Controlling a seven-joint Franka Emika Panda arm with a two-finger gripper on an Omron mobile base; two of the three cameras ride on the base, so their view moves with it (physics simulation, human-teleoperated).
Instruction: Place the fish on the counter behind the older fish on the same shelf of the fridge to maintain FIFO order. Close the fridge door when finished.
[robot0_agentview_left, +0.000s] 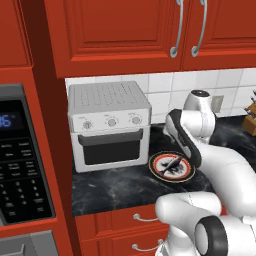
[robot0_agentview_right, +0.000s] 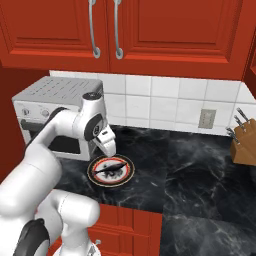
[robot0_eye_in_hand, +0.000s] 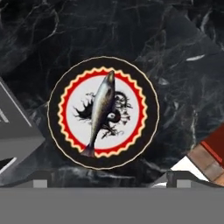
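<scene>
**Listener:** What is nearest you right now?

**Operator:** From the hand camera I look straight down on a round plate (robot0_eye_in_hand: 56, 127) with a black rim, a red and yellow zigzag ring and a white centre. The fish (robot0_eye_in_hand: 100, 113) lies on it, dark and slim, head toward 12 o'clock and tail toward 6 o'clock, slightly tilted. The plate sits on the counter (robot0_eye_in_hand: 175, 65), black marble with grey veins.

**Listener:** And the gripper?

**Operator:** The gripper (robot0_agentview_right: 108, 145) hangs above the plate's 12 o'clock edge in the right base view, clear of the fish. Its jaws are spread wide and hold nothing.

**Listener:** What lies beyond?

**Operator:** At 9 o'clock of the plate stands a grey toaster oven (robot0_agentview_left: 109, 125). Behind it, white wall tiles (robot0_agentview_right: 165, 102) and red cabinets (robot0_agentview_left: 120, 35). A knife block (robot0_agentview_right: 245, 145) is far off at 3 o'clock.

**Listener:** Which step are you on?

**Operator:** I judge step 1, picking up the fish; nothing is grasped yet. Next I would centre over the fish, turn the fingers across its narrow body, descend and close. The fish is thin and lies flat, so the fingers must reach almost to the plate.
</scene>
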